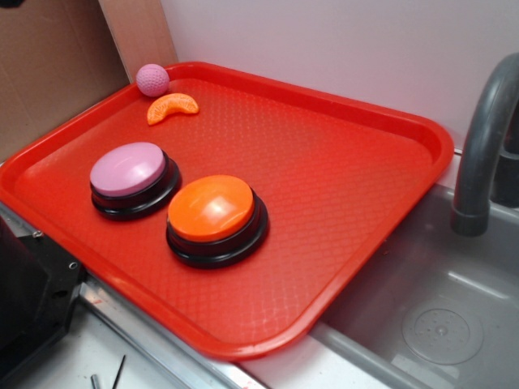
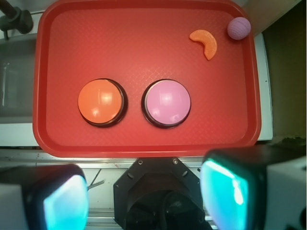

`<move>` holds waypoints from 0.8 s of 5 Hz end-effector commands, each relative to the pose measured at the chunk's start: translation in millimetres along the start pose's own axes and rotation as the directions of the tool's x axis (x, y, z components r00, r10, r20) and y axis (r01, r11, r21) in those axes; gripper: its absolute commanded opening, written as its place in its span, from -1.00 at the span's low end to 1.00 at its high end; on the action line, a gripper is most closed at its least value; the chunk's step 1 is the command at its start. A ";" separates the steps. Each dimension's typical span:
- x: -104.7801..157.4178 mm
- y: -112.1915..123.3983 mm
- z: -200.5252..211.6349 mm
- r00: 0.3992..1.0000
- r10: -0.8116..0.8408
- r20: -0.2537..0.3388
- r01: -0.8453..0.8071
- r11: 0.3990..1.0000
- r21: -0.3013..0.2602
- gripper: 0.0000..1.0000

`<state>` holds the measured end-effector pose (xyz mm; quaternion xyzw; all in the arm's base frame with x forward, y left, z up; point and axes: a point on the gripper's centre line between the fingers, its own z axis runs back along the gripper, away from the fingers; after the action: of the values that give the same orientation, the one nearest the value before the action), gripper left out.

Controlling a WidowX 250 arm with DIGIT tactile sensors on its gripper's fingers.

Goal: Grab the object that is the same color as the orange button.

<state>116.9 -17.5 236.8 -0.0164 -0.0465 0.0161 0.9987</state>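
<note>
Up high over the red tray (image 2: 48,139), gripper (image 2: 148,196) with fingers (image 2: 225,191) spread apart, holding nothing. Orange segment (image 2: 205,42) lying in the tray's far corner (just beside the pink ball (image 2: 238,28)), well apart from the orange button (image 2: 100,101) and pink button (image 2: 167,102).

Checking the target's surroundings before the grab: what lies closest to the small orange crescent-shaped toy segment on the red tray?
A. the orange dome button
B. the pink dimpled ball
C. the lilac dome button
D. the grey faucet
B: the small orange crescent-shaped toy segment lies right beside the pink dimpled ball in the red plastic tray's corner, apart from both buttons.
</note>
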 end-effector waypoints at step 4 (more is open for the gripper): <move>33.8 27.5 -32.7 0.936 0.344 0.071 -0.346 0.938 0.011 1.00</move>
<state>152.2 8.6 199.5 -0.0105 -0.0620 0.1902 0.9797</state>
